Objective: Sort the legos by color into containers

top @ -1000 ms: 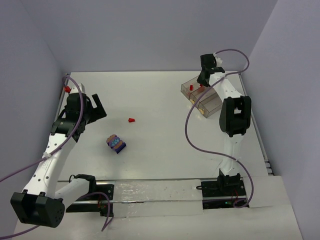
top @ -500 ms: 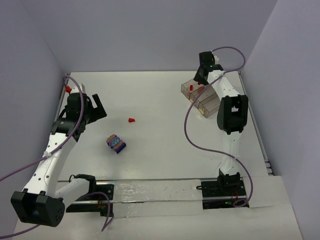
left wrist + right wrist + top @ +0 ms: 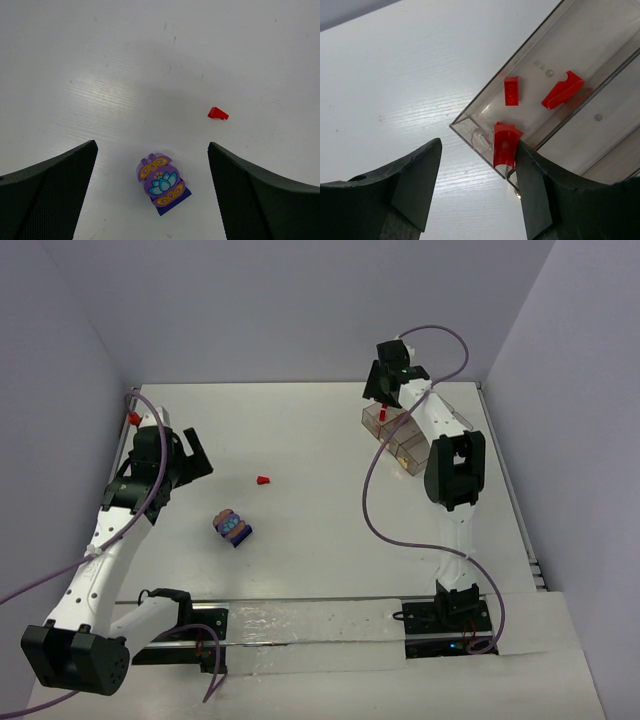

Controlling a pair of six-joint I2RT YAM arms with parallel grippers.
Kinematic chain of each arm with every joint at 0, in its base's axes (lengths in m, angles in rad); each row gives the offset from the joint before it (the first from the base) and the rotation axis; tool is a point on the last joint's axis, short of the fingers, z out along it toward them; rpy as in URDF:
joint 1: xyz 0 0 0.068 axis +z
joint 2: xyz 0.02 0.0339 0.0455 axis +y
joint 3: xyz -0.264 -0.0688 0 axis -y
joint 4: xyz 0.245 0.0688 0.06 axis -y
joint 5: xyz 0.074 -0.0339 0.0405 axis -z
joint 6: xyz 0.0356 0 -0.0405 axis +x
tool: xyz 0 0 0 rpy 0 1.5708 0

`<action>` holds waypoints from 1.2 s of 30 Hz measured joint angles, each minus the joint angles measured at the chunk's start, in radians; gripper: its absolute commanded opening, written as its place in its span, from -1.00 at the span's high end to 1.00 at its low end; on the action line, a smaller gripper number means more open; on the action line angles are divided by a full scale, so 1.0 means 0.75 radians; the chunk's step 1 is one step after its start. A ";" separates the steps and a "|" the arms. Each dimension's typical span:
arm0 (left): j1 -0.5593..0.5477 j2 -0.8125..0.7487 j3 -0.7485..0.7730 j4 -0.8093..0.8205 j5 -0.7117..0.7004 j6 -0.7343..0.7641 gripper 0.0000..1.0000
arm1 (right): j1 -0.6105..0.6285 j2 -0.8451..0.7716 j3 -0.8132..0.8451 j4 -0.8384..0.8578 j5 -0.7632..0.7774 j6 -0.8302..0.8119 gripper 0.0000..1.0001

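The containers are a clear smoky tray (image 3: 402, 440) at the far right; its end compartment (image 3: 535, 65) holds two red legos (image 3: 511, 90) (image 3: 562, 90). My right gripper (image 3: 382, 390) (image 3: 477, 185) hovers open over that compartment's corner. A curved red lego (image 3: 504, 144) rests against its right finger (image 3: 540, 190), while the left finger stands well clear of it. My left gripper (image 3: 190, 455) (image 3: 152, 200) is open wide above a purple lego (image 3: 161, 182) (image 3: 232, 527) printed with a lotus. Another red lego (image 3: 262, 481) (image 3: 218, 114) lies loose on the table.
The tray's other two compartments (image 3: 420, 452) lie nearer the right arm's elbow (image 3: 452, 470). A small red piece (image 3: 132, 418) sits by the left arm's cable at the table's left edge. Walls close the table at the back and sides.
My right gripper has opened its jaws and shifted left and toward the back, over the tray's far end. The left arm has not moved.
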 measured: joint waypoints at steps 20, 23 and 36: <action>0.000 -0.016 0.000 0.000 -0.020 0.001 -0.99 | -0.008 0.169 0.098 -0.064 0.031 -0.002 -0.64; 0.000 -0.015 0.000 0.000 -0.020 0.001 -0.99 | -0.008 0.169 0.104 -0.064 0.033 -0.002 -0.69; 0.000 -0.013 0.000 0.000 -0.019 0.001 -0.99 | -0.008 0.166 0.082 -0.042 0.012 -0.017 -0.21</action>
